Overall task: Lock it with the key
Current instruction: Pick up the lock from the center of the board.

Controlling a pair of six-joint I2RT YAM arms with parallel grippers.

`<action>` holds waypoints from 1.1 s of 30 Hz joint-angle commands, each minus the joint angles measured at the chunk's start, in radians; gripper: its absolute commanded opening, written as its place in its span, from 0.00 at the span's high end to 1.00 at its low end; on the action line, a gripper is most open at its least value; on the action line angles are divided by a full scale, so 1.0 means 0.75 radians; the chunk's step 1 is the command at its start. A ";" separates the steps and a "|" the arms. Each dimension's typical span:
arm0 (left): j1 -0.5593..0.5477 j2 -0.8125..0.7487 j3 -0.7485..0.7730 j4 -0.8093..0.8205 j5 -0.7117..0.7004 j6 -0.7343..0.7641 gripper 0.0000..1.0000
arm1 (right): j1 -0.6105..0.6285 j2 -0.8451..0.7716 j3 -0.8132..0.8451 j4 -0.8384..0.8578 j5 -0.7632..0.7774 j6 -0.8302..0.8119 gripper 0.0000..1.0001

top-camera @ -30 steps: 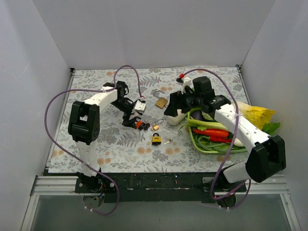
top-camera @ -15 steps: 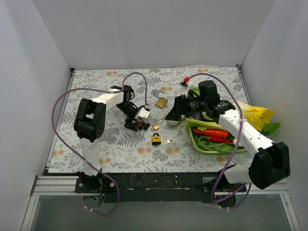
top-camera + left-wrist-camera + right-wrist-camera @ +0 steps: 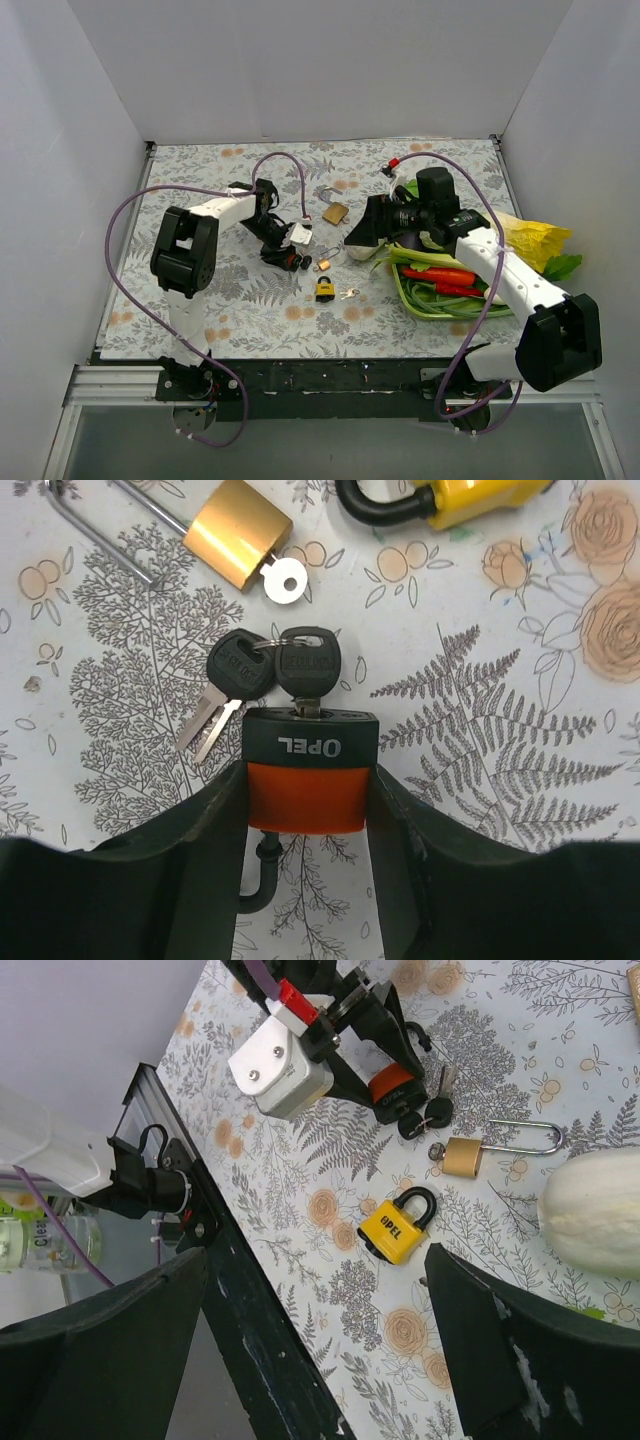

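Observation:
An orange padlock (image 3: pixel 308 795) with a black top lies on the floral mat, and a black-headed key (image 3: pixel 305 665) sits in its keyhole. A second black key (image 3: pixel 238 670) hangs from the same ring. My left gripper (image 3: pixel 310 780) is shut on the orange body, a finger pressing each side, while the shackle (image 3: pixel 255 885) pokes out between the jaws. From above, this padlock (image 3: pixel 290 260) sits at the left gripper (image 3: pixel 283 252). My right gripper (image 3: pixel 320 1350) hangs open above the mat near a yellow padlock (image 3: pixel 395 1230), holding nothing.
A brass padlock (image 3: pixel 238 532) with a long open shackle and a silver key lies just beyond the orange one. Another brass padlock (image 3: pixel 335 212) lies further back. Small silver keys (image 3: pixel 349 294) rest beside the yellow padlock (image 3: pixel 325 290). A green tray (image 3: pixel 405 290) of vegetables stands right.
The left gripper's jaws have closed in onto the orange padlock's body. The right arm has shifted slightly and stays open.

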 commanded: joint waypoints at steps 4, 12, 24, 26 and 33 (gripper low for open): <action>-0.007 -0.396 -0.087 0.181 0.103 -0.389 1.00 | -0.005 0.074 0.027 0.150 -0.026 0.095 0.05; -0.073 -0.879 -0.345 0.431 -0.056 -0.422 1.00 | 0.054 0.214 0.162 0.308 -0.112 0.163 0.05; -0.195 -1.067 -0.319 0.429 -0.243 -0.461 1.00 | 0.269 0.275 0.258 0.500 -0.122 0.165 0.04; -0.218 -1.080 -0.317 0.445 -0.255 -0.481 1.00 | 0.281 0.295 0.262 0.504 -0.112 0.183 0.04; -0.267 -1.112 -0.323 0.501 -0.260 -0.577 1.00 | 0.285 0.342 0.219 0.561 -0.089 0.293 0.06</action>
